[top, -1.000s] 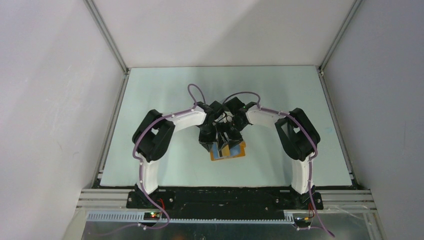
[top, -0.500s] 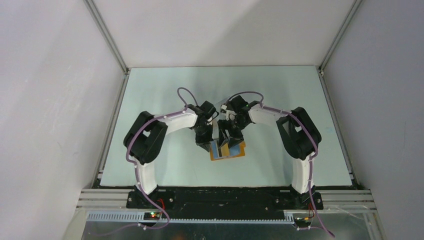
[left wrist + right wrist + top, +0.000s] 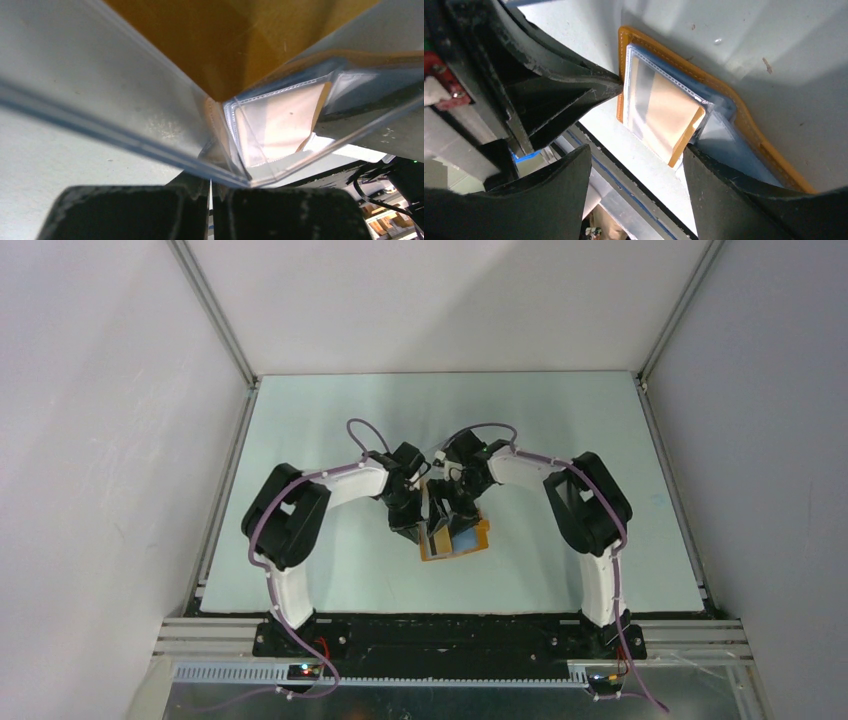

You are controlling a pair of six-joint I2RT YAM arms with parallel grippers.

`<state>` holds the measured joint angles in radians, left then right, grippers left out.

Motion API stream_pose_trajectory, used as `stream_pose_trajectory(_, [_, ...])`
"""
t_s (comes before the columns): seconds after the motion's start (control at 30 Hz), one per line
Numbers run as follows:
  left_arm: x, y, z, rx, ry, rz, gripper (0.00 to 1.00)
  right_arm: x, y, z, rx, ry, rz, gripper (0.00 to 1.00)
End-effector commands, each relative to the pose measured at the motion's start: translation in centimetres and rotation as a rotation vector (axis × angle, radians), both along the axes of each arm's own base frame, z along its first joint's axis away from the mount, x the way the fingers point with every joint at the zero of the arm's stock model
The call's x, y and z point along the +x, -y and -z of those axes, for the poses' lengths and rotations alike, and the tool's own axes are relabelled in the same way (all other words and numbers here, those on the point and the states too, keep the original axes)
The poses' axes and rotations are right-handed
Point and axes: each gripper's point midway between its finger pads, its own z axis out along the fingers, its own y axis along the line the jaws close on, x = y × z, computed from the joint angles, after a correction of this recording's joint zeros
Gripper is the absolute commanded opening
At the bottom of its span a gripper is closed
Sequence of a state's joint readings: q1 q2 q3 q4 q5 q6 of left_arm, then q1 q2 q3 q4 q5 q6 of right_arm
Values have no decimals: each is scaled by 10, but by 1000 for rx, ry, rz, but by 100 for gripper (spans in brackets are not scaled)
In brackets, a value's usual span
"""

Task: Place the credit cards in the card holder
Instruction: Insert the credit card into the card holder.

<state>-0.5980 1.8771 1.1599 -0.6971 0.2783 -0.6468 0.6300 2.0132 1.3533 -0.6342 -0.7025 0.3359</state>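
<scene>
At the card holder [image 3: 445,554], left gripper [image 3: 211,187] clamps a clear sleeve [image 3: 272,125]; right gripper [image 3: 636,155], spread, should seat the seemingly unseated blue card [image 3: 464,538].

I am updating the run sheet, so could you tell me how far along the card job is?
Done: a blue card lies inside the open card holder. In hand: the left gripper is shut on a clear sleeve of it; the right gripper hangs open and empty above. Left: no loose card is in view, so whether more remain cannot be told.
</scene>
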Motion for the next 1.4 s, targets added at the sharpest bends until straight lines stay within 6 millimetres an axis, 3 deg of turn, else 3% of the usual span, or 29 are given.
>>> stream_pose_trajectory(0.0, [15, -5, 13, 22, 64, -28, 0, -11, -20, -11, 31, -23, -61, 71])
stream_pose_trajectory(0.3, [15, -7, 10, 23, 76, -31, 0, 6, 4, -16, -107, 116, -15, 71])
stream_pose_trajectory(0.57, [17, -10, 7, 23, 86, -35, 0, 4, 3, -19, 30, -1, 35, 64])
stream_pose_trajectory(0.8, [18, -8, 4, 11, 91, -27, 0, 9, 5, -2, 78, -84, 82, 62])
stream_pose_trajectory(1.17, [26, -5, -20, -27, 164, -20, 0, 8, 8, 0, 161, -173, 99, 42])
stream_pose_trajectory(1.37, [30, -3, -44, -87, 213, -37, 10, 4, 12, 3, 153, -176, 95, 33])
